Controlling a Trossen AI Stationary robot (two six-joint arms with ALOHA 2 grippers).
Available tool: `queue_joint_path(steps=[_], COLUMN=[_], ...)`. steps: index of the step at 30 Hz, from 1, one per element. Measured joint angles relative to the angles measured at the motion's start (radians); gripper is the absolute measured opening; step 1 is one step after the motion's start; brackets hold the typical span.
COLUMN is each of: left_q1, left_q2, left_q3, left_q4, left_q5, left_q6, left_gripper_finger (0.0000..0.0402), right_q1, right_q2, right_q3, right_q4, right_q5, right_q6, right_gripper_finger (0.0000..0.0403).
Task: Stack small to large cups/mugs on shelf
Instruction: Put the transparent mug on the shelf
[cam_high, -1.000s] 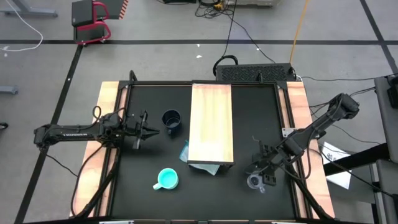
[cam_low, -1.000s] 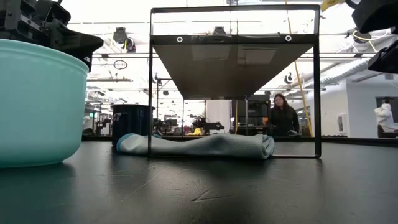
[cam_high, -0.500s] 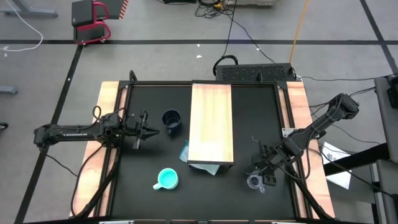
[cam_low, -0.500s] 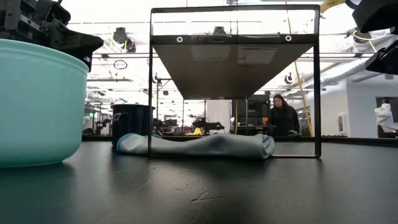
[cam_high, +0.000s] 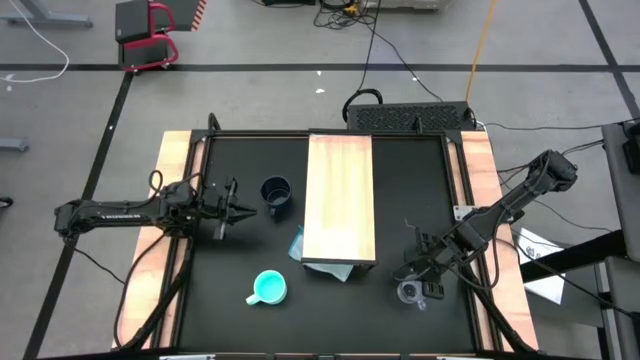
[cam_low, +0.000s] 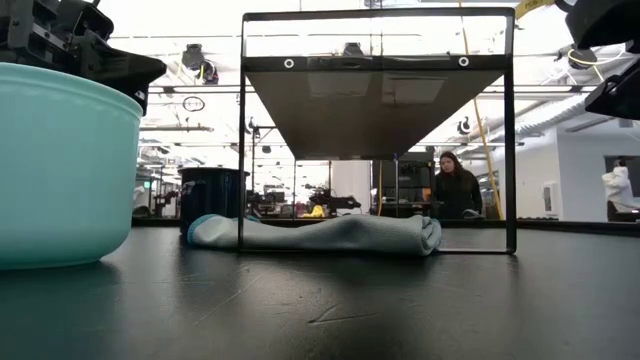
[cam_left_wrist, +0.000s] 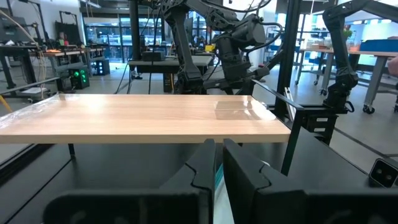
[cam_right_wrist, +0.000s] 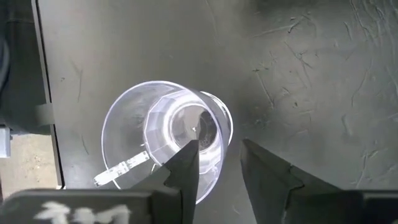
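Spotting the glass mug (cam_high: 408, 292) upright on the black table (cam_high: 230, 260), near the front right, well apart from the shelf (cam_high: 339, 200). Finding the turquoise mug (cam_high: 268, 288) at front left of the shelf and the navy mug (cam_high: 276, 192) just beside the shelf's left edge, both still down on the table. Seeing nothing on the shelf top; only a blue cloth (cam_high: 297, 245) lying under its near end. Judging the task as barely started: no mug placed, all three left to lift and nest.

Going for the glass mug first, by the look of it. Reaching in low from the right edge with the right gripper (cam_right_wrist: 217, 162) pointing down over the mug, fingers spread partway, straddling the rim with one inside and one outside, not pinching yet as far as visible. Parking the left gripper (cam_high: 237, 210) level beside the navy mug, aimed at the shelf, fingers pressed nearly together on nothing.
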Motion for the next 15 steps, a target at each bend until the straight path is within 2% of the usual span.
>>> queue_joint_path(steps=[15], left_q1=[0.000], left_q2=[0.000], left_q3=[0.000], left_q4=[0.000], left_q5=[0.000], left_q6=[0.000], left_gripper_finger=[0.0033], right_q1=[-0.001], right_q2=[0.000], right_q3=[0.000], right_q4=[0.018], right_q5=[0.021], right_q6=[-0.031], right_gripper_finger=[0.0064])
